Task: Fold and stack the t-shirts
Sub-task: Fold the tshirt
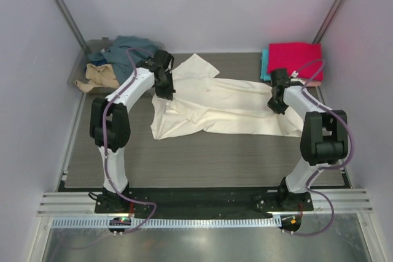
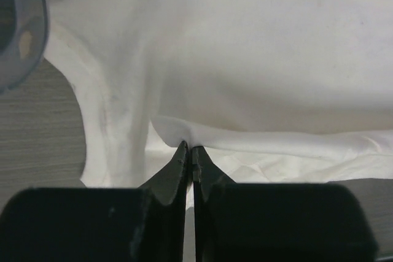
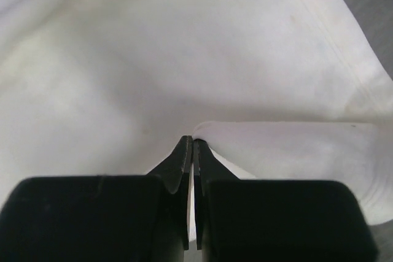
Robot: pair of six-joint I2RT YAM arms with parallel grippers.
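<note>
The left pincer (image 2: 190, 149) and right pincer (image 3: 192, 142) each pinch closed on a fold of the cream t-shirt (image 1: 227, 105); best lift both evenly, keeping the cloth taut.

Near strip of table (image 1: 202, 164) between the arm bases and cream t-shirt (image 1: 227, 108) was bare, easy pass. Shirt covered the middle, with left arm (image 1: 132, 87) over its left end and right arm (image 1: 301, 99) over its right. Far-left corner was blocked by clear bin (image 1: 73, 78) heaped with shirts (image 1: 126, 47), far-right by folded stack (image 1: 295, 56). Partly bare gap at far edge between them. Side walls (image 1: 24, 121) stood close.
</note>
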